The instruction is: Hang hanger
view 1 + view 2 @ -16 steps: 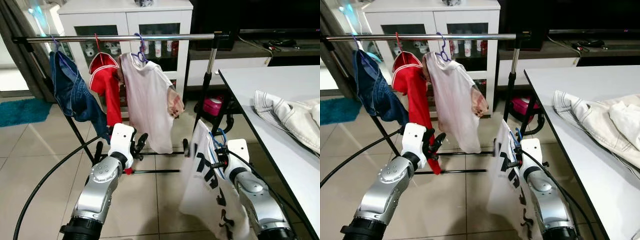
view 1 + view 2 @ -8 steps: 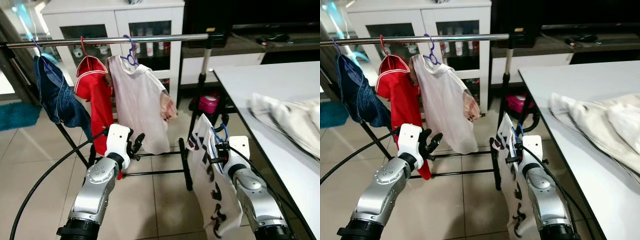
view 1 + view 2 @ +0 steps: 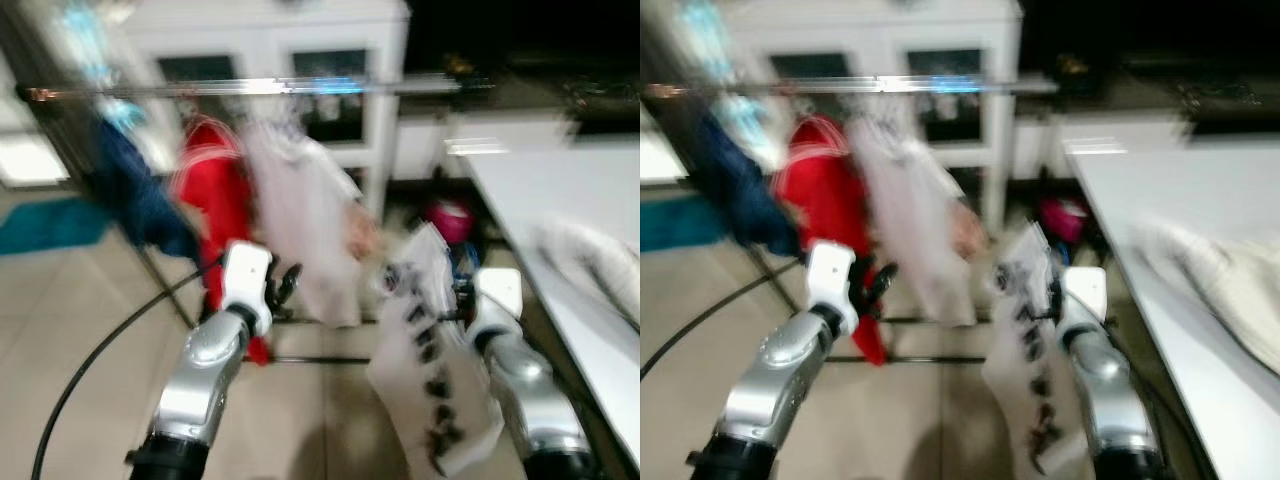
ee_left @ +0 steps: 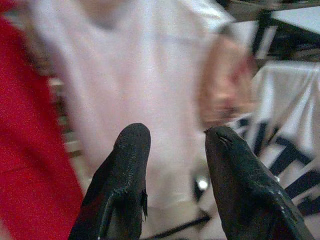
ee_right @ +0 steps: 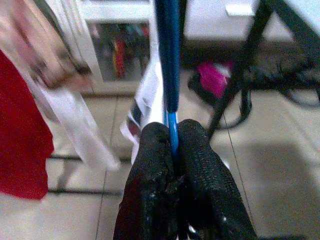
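Note:
The eye views are blurred by motion. My right gripper (image 5: 171,142) is shut on a blue hanger (image 5: 168,60) that carries a white shirt with black lettering (image 3: 428,370), held low in front of the silver rail (image 3: 250,88) of the clothes rack. On that rail hang a blue garment (image 3: 140,195), a red shirt (image 3: 212,190) and a pale pink shirt (image 3: 310,215). My left gripper (image 4: 172,137) is open and holds nothing, raised beside the red and pink shirts (image 4: 135,75).
A white table (image 3: 560,200) with a pale crumpled garment (image 3: 595,265) stands on the right. Behind the rack is a white cabinet (image 3: 300,40). A pink object (image 3: 452,220) lies on the floor past the rack's black post. A black cable (image 3: 110,335) curves over the tiles at left.
The whole picture has shifted and blurred, so the camera has moved. Both arms keep much the same pose, the right one still holding the hanger with the lettered shirt.

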You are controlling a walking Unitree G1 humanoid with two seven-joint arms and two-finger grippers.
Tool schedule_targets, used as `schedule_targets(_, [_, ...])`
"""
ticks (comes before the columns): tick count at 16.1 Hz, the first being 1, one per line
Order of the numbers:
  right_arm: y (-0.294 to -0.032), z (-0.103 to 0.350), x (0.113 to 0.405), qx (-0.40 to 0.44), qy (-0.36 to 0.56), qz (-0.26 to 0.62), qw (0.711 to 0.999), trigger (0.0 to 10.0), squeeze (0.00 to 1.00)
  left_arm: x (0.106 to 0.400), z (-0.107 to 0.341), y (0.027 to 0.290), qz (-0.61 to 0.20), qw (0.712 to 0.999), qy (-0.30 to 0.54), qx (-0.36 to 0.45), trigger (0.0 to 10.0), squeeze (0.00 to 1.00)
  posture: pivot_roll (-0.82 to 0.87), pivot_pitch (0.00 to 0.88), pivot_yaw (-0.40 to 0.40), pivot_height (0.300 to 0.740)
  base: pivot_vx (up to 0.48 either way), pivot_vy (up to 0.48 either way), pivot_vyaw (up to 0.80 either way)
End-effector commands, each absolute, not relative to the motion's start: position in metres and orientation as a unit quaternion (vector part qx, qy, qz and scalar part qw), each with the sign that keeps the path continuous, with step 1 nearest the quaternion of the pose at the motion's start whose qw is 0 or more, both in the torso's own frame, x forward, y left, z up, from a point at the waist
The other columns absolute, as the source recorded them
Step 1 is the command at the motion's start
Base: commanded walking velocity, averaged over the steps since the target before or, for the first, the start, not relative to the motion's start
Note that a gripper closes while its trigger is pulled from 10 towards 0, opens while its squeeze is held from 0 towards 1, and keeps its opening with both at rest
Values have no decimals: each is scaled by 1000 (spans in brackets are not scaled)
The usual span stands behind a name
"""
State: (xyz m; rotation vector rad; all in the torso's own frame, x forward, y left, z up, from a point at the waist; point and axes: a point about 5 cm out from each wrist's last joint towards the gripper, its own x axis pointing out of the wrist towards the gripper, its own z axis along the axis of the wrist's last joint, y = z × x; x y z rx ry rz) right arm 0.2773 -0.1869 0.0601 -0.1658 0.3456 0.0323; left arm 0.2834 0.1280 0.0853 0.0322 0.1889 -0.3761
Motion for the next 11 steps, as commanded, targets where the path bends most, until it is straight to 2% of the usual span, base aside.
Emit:
schedule_targets(1, [-172,70,284,-76,143,38,986,10000,0,284,88,140,-170,981,92,22,10000,0,21,0,49,740,345,0,0])
schedule_targets(11, [-173,74,287,-88,136,46,986,10000,0,284,87,136,-183,978,91,29,10000,0,10,0,53,740,349,0,0])
